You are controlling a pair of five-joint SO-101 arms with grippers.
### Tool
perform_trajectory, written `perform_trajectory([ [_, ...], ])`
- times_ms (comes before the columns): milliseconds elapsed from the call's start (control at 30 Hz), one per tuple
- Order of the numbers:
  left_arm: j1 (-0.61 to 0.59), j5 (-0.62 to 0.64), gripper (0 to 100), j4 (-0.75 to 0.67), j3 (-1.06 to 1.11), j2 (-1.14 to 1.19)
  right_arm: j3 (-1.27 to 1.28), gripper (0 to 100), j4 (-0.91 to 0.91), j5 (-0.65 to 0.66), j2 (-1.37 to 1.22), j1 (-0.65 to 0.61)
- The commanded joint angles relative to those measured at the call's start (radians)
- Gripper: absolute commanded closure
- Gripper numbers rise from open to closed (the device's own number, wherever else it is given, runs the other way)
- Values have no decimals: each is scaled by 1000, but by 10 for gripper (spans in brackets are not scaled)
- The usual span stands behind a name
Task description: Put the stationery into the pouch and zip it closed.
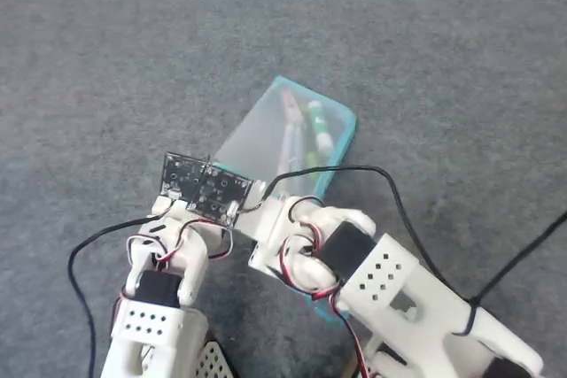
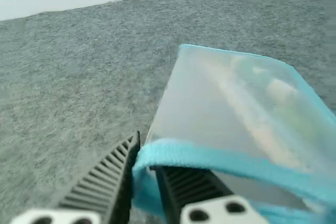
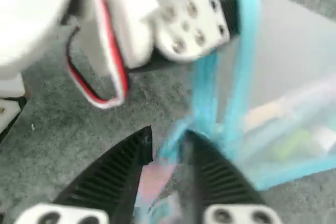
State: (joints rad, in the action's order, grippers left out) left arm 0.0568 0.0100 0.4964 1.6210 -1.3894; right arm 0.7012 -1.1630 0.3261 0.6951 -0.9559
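Stationery (image 1: 315, 127) is already lying inside the pouch (image 1: 257, 137), which is sitting on the grey table (image 1: 106, 77). Left gripper (image 2: 144, 178) is clamping the pouch's blue rim. Right gripper (image 3: 168, 150) is opening beside the zip (image 3: 209, 103), though it's blurred. Judging that zipping is what's left; closed length can't be told.

White printed shells (image 1: 416, 307) clad both arms, with grids of small round holes (image 1: 383, 273) piercing the panels near their bases. Black servo blocks (image 1: 347, 250) sat between the white links, looped with red, white and black wires (image 1: 288, 267). A thin black cable (image 1: 399, 205) trailed from each arm. A dark bare circuit board (image 1: 208, 185) rode the left wrist. The left tool (image 2: 146, 153) and right tool (image 3: 168, 137) ended in black ribbed fingers (image 2: 107, 179) on white, screw-holed mounts (image 2: 215, 214).
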Motion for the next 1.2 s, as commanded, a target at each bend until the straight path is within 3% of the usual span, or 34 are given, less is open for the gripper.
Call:
perform_trajectory([
  [0, 5, -5, 991, 5, -74, 11, -35, 733, -44, 51, 56, 8],
  [200, -43, -5, 991, 8, -90, 12, -15, 731, -104, 64, 222, 28],
  [333, -40, -5, 991, 51, -114, 11, 68, 731, -113, 112, 363, 140],
  [433, -46, -5, 991, 63, -122, 6, 201, 732, -33, 166, 418, 208],
  [667, -44, -5, 991, 78, -128, 5, 488, 731, 229, 278, 423, 220],
  [1167, -38, -6, 991, 78, -128, 5, 548, 732, 501, 285, 420, 220],
])
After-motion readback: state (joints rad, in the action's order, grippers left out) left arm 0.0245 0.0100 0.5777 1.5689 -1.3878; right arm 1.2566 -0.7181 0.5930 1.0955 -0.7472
